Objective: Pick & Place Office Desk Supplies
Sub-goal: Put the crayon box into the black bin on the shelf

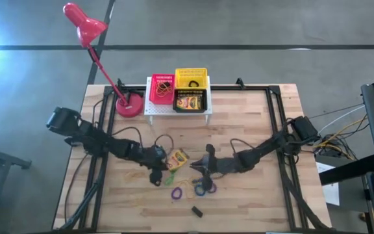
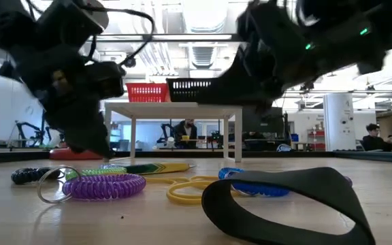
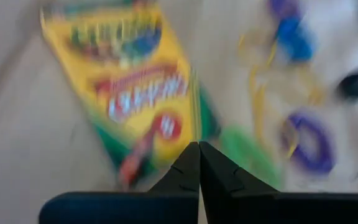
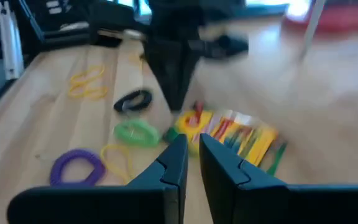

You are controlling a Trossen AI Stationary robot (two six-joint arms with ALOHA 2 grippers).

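A yellow-and-green crayon box (image 1: pixel 177 158) (image 3: pixel 135 93) (image 4: pixel 232 134) lies flat at the table's middle. My left gripper (image 1: pixel 156 174) (image 3: pixel 199 144) is shut and points down at the box's near-left end. My right gripper (image 1: pixel 198 170) (image 4: pixel 191 140) hangs just right of the box with a narrow gap between its fingers and nothing in it. Lying toward the table's near edge are a green loop (image 4: pixel 135 132), a purple loop (image 1: pixel 176 192) (image 4: pixel 76 167), a blue loop (image 1: pixel 202 190), a black loop (image 4: pixel 133 101), yellow rubber bands (image 1: pixel 186 184) and a flat black band bent into a loop. My left gripper's shut fingertips (image 4: pixel 176 106) come from above, slanting down, at the crayon box's end (image 3: pixel 166 155). I cannot tell whether they touch it.
A red desk lamp (image 1: pixel 86 29) stands with its base (image 1: pixel 128 105) at the back left. Beside it, a white rack (image 1: pixel 149 109) carries a red basket, a yellow basket and a black basket with another crayon box (image 1: pixel 189 102). More yellow bands (image 4: pixel 89 81) lie near the left arm.
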